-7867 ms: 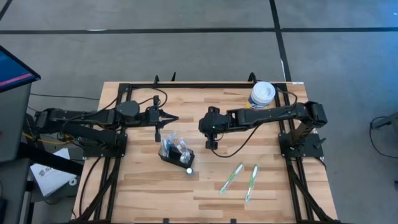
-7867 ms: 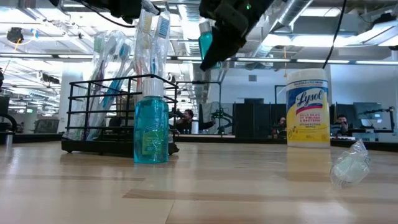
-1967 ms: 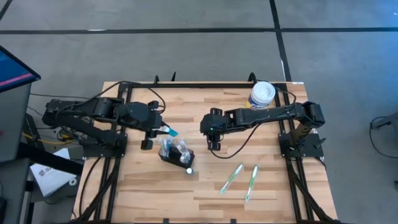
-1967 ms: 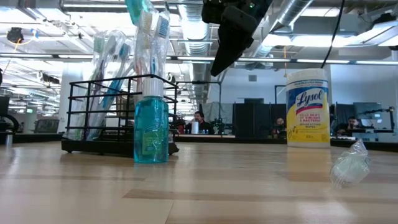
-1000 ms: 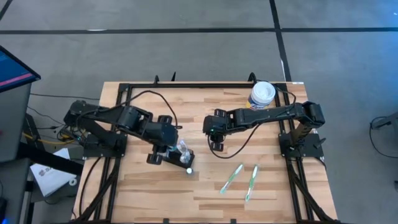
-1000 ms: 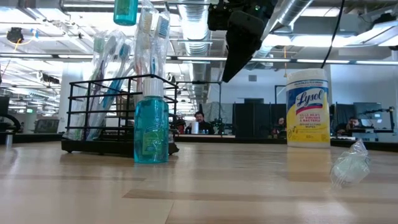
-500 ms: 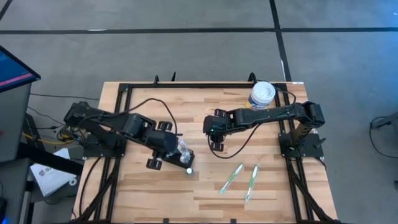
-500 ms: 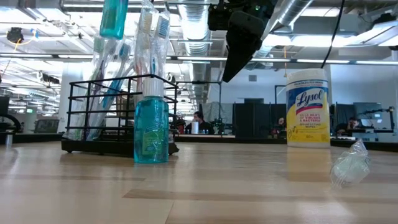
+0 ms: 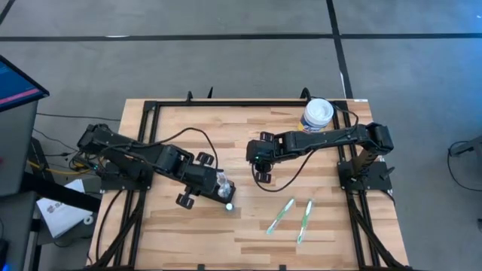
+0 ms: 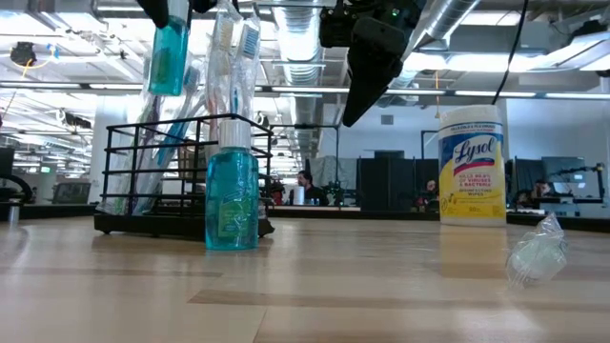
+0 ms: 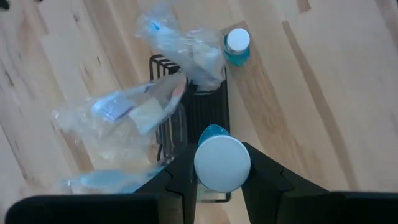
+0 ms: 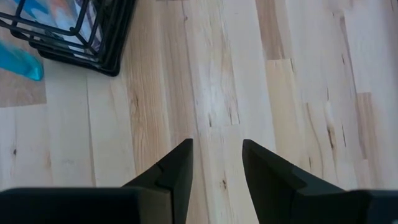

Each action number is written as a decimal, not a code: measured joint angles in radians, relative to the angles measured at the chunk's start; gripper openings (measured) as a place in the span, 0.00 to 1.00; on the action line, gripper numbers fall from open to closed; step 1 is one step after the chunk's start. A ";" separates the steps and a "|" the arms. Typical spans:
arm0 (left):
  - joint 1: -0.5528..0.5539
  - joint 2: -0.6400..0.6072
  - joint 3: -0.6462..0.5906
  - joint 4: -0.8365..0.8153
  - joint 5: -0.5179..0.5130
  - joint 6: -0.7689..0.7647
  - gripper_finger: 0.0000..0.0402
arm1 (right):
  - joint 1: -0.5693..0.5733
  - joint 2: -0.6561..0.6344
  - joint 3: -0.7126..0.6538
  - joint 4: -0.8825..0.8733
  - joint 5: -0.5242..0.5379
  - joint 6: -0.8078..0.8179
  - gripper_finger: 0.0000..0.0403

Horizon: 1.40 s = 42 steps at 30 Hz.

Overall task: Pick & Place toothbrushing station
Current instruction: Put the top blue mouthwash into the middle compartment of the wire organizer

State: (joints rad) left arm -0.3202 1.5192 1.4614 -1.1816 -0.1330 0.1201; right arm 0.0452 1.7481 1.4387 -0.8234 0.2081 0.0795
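Left arm: stretched high across the bench (image 9: pixel 248 226) toward its middle.
Left gripper (image 11: pixel 222 163): pointed downward, fingers (image 11: pixel 264 177) closed on a teal bottle (image 11: pixel 222 163).
Right gripper (image 12: pixel 216 163): raised over mid-bench, fingers (image 12: pixel 175 167) parted, nothing held.

2 blue bottles (image 10: pixel 232 200), 2 loose toothbrushes (image 9: pixel 281 214)

Pale wood table (image 9: pixel 256 218) (matt); black wire toothbrushing station (image 10: pixel 167 176)

The left pincer (image 11: pixel 219 180) grips a white-capped teal bottle (image 11: pixel 222 163) above the black wire toothbrushing station (image 11: pixel 200 106).
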 joint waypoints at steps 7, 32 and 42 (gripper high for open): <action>0.000 0.000 -0.044 0.029 0.001 0.124 0.21 | 0.000 0.000 0.000 0.000 0.000 0.000 0.32; 0.050 0.000 -0.052 0.056 0.064 0.247 0.21 | 0.001 0.000 0.000 -0.008 -0.001 0.011 0.32; 0.081 0.000 -0.092 0.086 0.083 0.280 0.21 | 0.001 0.000 0.000 -0.011 -0.001 0.010 0.32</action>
State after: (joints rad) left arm -0.2396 1.5195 1.3698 -1.0958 -0.0504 0.4001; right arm 0.0460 1.7477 1.4387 -0.8343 0.2073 0.0899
